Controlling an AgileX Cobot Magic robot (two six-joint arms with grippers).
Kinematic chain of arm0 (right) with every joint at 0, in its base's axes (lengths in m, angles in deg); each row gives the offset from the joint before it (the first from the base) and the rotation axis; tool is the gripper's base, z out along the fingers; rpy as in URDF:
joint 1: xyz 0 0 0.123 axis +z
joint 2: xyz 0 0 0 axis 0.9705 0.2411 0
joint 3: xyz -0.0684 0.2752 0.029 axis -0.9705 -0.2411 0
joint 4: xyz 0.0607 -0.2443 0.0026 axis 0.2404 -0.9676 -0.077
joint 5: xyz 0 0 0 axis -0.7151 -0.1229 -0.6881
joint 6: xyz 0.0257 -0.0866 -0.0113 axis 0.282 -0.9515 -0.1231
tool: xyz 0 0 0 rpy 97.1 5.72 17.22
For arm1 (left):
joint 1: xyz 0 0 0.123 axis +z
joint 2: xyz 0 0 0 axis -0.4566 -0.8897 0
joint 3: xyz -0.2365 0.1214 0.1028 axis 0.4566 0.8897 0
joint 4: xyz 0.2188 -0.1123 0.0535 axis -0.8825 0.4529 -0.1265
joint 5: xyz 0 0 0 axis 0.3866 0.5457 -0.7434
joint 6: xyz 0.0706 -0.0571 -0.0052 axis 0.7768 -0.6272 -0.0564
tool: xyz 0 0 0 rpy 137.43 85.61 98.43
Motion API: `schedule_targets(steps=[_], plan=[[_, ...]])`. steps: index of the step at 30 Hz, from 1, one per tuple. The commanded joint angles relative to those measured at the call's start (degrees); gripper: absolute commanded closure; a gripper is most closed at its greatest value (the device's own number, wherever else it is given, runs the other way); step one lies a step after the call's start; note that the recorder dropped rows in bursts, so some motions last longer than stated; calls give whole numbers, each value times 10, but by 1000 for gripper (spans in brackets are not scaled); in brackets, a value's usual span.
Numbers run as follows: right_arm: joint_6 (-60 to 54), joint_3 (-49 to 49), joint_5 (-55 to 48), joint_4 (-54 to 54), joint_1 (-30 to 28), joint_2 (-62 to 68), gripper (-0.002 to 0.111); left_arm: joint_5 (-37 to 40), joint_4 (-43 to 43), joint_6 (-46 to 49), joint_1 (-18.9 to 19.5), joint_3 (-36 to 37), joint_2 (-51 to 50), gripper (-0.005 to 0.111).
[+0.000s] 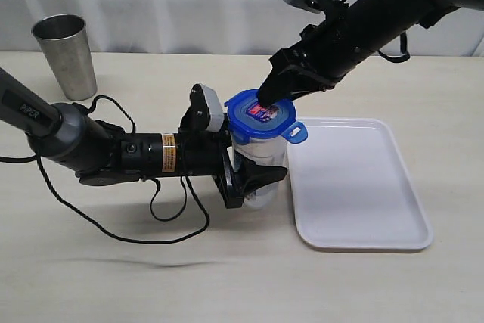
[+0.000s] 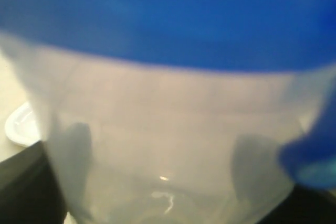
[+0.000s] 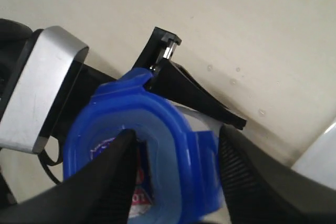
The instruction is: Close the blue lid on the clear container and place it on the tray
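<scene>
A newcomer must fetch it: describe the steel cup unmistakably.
On the beige table, look to the far left corner in the exterior view, opposite the white tray. The steel cup stands there alone: bare, tapered, lidless metal, unlike the blue-lidded clear container.

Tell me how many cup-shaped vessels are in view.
2. The steel cup stands far left on the table. The clear container, blue lid on top, is just left of the tray. Nothing suggests a hidden third.

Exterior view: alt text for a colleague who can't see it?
The left gripper holds the clear container by its side while the partly closed right gripper bears on the blue lid atop it. The tray lies just right of it; a steel cup stands back left.
</scene>
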Motion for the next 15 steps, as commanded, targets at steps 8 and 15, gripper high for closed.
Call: schedule_targets(steps=[8, 15], plan=[[-23, -15, -73, -83, -11, 50, 73, 46, -10, 3, -4, 2, -2, 107], [-52, -8, -28, -40, -26, -25, 54, 45, -9, 3, -4, 2, -2, 107]])
